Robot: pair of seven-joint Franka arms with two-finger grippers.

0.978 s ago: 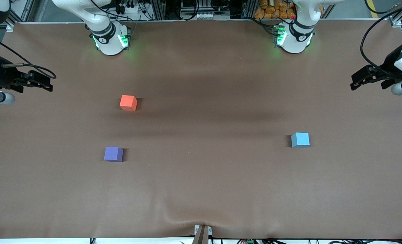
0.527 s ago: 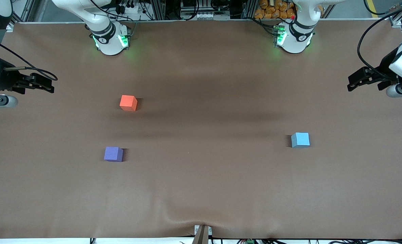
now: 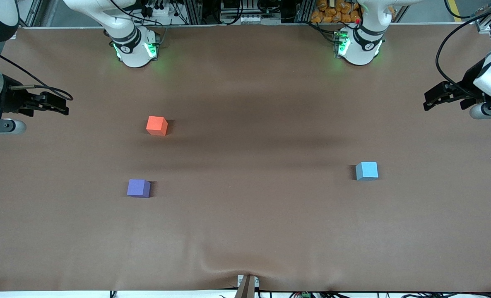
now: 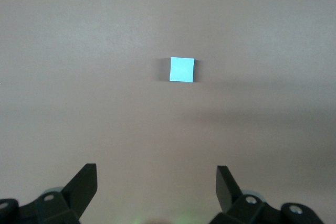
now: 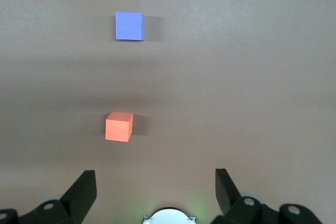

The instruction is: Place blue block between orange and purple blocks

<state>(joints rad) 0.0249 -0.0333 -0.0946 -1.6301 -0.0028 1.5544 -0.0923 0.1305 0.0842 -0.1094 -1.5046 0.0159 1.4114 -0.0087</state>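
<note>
The blue block (image 3: 367, 171) lies alone on the brown table toward the left arm's end; it also shows in the left wrist view (image 4: 182, 69). The orange block (image 3: 157, 125) and the purple block (image 3: 138, 188) lie toward the right arm's end, the purple one nearer to the front camera. Both show in the right wrist view: orange (image 5: 119, 126), purple (image 5: 129, 25). My left gripper (image 3: 429, 101) hangs open and empty over the table at its own end (image 4: 156, 179). My right gripper (image 3: 63, 108) hangs open and empty over its own end (image 5: 155, 182).
The two arm bases (image 3: 135, 47) (image 3: 359, 45) stand along the table's edge farthest from the front camera. The brown cover (image 3: 245, 223) has a wrinkle by a small bracket (image 3: 247, 285) at the edge nearest that camera.
Both grippers have sunk slightly over the table at its ends. The three blocks have not moved.
</note>
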